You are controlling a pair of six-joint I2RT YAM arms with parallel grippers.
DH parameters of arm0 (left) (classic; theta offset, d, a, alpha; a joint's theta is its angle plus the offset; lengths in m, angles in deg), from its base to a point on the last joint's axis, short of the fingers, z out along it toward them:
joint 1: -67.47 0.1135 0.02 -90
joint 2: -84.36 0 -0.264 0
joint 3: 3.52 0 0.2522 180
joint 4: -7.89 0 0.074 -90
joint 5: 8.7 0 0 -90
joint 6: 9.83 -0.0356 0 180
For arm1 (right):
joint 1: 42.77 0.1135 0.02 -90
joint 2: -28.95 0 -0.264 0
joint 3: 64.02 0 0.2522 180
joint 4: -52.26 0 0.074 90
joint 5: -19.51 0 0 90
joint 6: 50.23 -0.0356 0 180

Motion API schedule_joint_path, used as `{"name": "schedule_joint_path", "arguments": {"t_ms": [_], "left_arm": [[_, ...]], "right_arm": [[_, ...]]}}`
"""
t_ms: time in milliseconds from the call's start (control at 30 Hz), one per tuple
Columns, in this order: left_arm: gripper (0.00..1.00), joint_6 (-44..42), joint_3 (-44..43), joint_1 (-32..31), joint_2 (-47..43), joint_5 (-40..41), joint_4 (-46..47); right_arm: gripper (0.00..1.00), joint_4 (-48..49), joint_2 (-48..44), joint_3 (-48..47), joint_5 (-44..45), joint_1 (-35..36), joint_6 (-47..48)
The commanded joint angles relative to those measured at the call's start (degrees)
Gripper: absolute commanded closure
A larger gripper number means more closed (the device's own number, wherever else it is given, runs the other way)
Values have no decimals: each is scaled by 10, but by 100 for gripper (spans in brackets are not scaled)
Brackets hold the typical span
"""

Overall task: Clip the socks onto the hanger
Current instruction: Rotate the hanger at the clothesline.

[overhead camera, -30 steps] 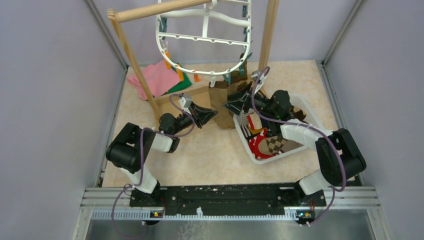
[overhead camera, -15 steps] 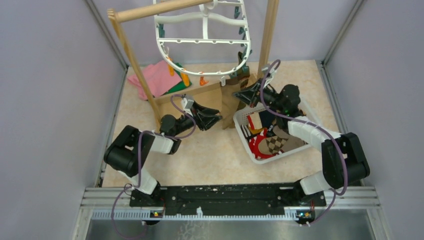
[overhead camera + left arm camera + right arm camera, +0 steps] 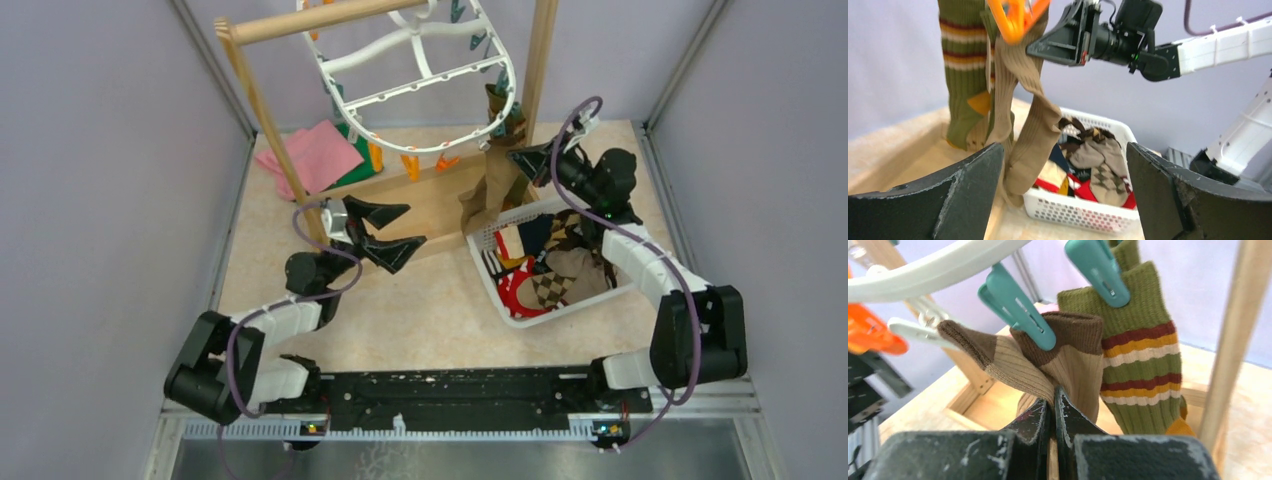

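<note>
my right gripper closed at tan ribbed sock, hold unclear | sock hangs vertical, dead ahead | left gripper wide, empty, farther

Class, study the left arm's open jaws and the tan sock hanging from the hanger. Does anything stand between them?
Nothing visible does. The left gripper faces the tan sock across open air; the white basket sits beyond the sock, not in between.

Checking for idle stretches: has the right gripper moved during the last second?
Yes. The right gripper has left the far left corner of the white basket. It has gone farther back and to the right, and is now close to the right wooden post.
</note>
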State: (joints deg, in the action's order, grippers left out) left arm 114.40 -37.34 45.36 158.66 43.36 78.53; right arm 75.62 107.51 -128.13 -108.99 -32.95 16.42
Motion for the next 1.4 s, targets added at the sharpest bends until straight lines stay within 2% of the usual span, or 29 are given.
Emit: {"name": "schedule_joint_path", "arguments": {"t_ms": [0, 133, 367, 567, 800, 933, 1100, 1367], "left_arm": [[1, -46, 12, 3, -82, 73, -43], [1, -72, 29, 3, -150, 139, -91], [2, -57, 20, 3, -185, 161, -108], [7, -23, -2, 3, -172, 171, -106], [14, -5, -46, 2, -148, 126, -134], [16, 12, -59, 2, -121, 106, -112], [22, 14, -80, 1, -89, 103, -61], [22, 29, -135, 1, -76, 117, -43]], "right_arm": [[100, -39, 21, -75, 57, -21, 34], [100, -71, 58, -123, 86, -24, 40], [100, -111, 105, -186, 116, -24, 49], [100, -139, 134, -230, 135, -26, 54], [100, -186, 165, -279, 184, -25, 23], [100, -205, 171, -294, 218, -25, 13], [100, -193, 167, -280, 186, -25, 5], [100, -173, 148, -239, 158, -25, -2]]}}
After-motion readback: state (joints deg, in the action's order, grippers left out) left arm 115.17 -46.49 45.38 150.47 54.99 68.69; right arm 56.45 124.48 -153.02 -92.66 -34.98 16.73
